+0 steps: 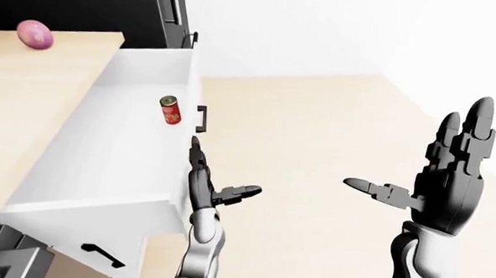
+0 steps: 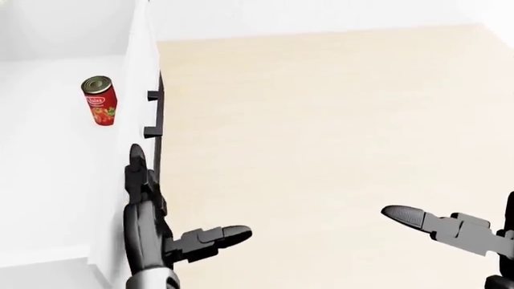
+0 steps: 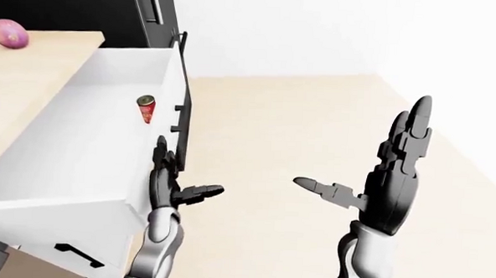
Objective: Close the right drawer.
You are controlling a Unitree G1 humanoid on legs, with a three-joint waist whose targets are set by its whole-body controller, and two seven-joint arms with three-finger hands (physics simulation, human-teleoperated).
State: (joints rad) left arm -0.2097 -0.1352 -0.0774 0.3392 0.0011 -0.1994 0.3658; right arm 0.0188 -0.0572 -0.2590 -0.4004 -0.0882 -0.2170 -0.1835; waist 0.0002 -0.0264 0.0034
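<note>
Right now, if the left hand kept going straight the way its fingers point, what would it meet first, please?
Probably the black handle on the open drawer front: the left hand lies flat along that panel, fingers pointing up the view toward it. Depth is unclear, so it might slide past.

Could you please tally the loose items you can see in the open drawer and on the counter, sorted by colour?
Red: 1, the can lying in the open drawer.
Pink: 1, the egg-shaped item on the wooden counter.
Total: 2.
A dark object at the left-eye view's left edge is cut off, so it is not counted.
</note>
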